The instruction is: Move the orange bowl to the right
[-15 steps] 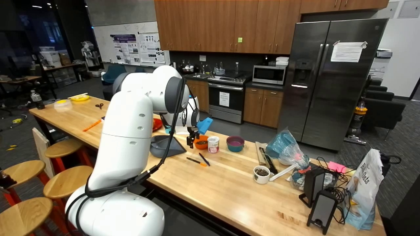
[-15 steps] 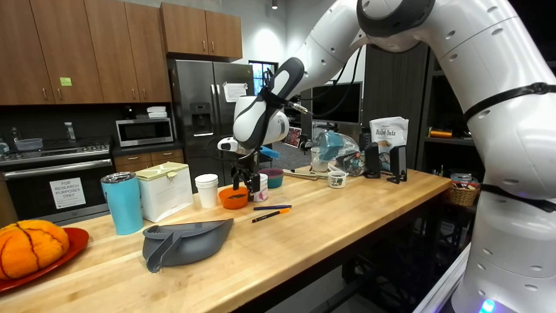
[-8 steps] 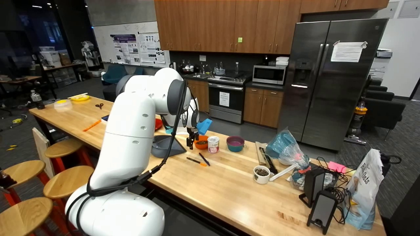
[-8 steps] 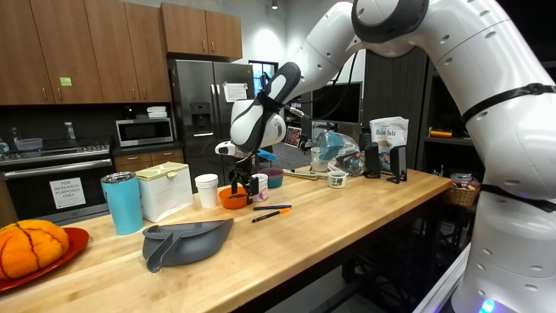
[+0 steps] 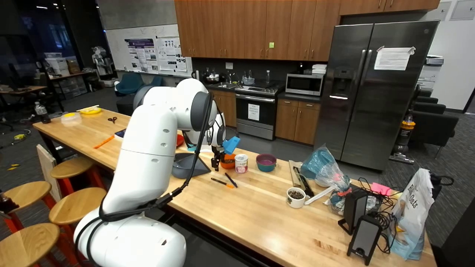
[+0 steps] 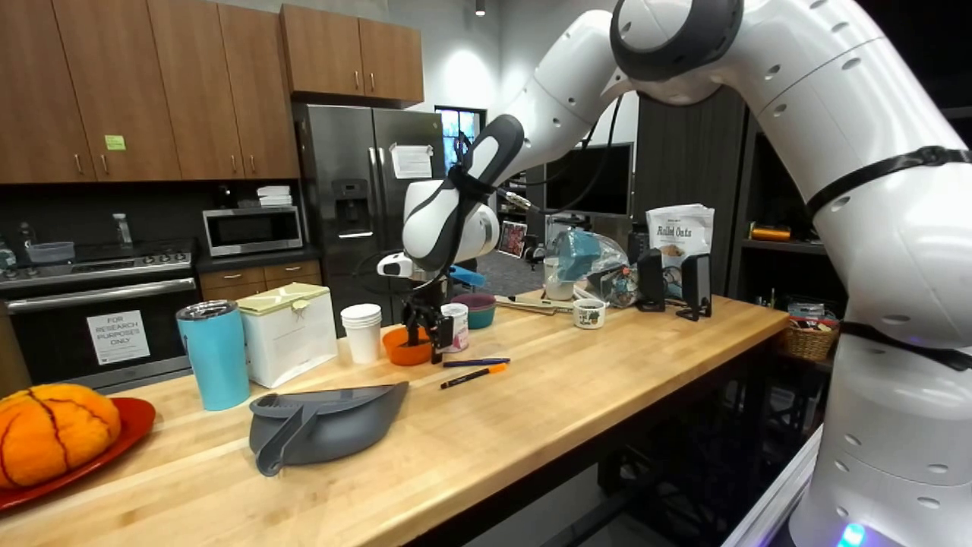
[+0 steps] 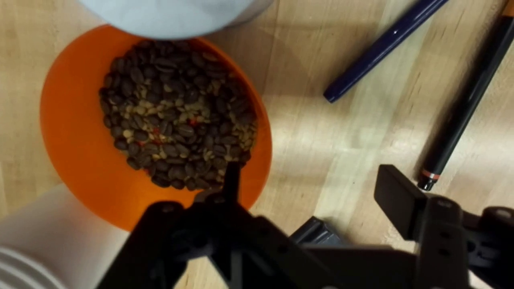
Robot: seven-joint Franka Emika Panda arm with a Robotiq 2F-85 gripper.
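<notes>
The orange bowl (image 6: 408, 354) stands upright on the table in both exterior views, partly hidden by my gripper (image 5: 217, 164). In the wrist view the orange bowl (image 7: 70, 128) fills the left side and holds dark beans and paler grains. My gripper (image 7: 312, 186) is open with the near bowl wall between its fingers. One finger (image 7: 231, 182) reaches over the bowl's inside near its rim. The other finger (image 7: 401, 200) is outside the bowl, above the table. The near bowl wall lies between the fingers. I cannot tell whether a finger touches it.
A white can (image 5: 241, 164) stands close beside the bowl, and stacked paper cups (image 6: 362, 334) stand on its other side. A blue pen (image 6: 477, 362) and a black-orange marker (image 6: 472, 376) lie in front. A grey dustpan (image 6: 326, 425) and a purple-teal bowl (image 5: 266, 163) are nearby.
My gripper has come down a little, so one finger reaches lower into the bowl. The arm has shifted slightly. The bowl has not moved.
</notes>
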